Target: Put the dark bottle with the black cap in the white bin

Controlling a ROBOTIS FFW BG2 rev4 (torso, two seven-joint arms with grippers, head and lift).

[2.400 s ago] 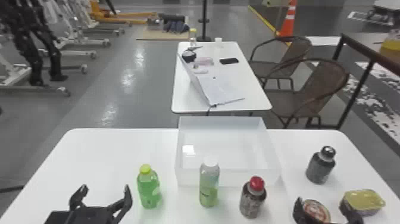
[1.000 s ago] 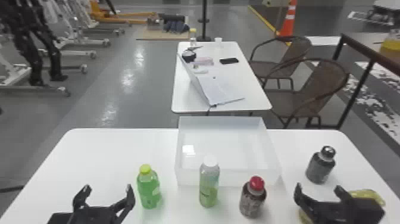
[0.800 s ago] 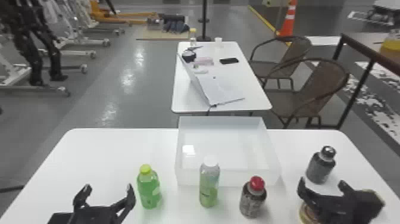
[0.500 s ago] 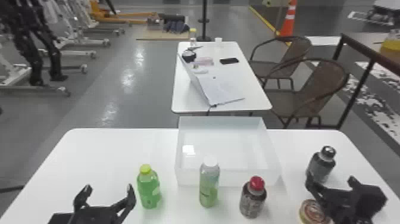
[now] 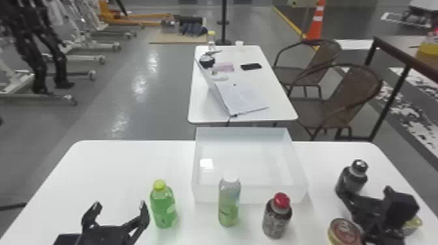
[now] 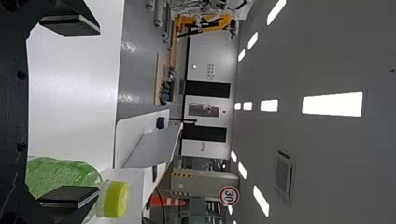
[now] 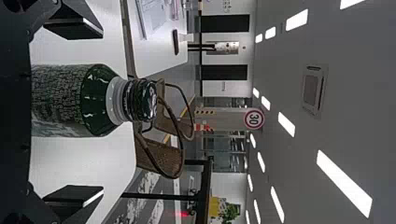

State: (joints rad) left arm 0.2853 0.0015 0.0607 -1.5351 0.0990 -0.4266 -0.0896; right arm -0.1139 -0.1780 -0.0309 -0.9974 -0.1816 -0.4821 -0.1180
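The glossy black cap (image 7: 142, 99) looks like smooth plastic; the white bin (image 5: 249, 194), translucent plastic.

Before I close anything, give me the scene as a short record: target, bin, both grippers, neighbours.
target: dark bottle with black cap, upright on the table, right of the bin
bin: white bin, mid-table, behind the white-capped bottle
right_gripper: right gripper open, fingers either side of the target, gaps visible
left_gripper: left gripper open, beside the yellow-capped green bottle
near_right_arm: round tin
between_tin_and_white_cap: red-capped bottle
status: target not yet gripped or binned
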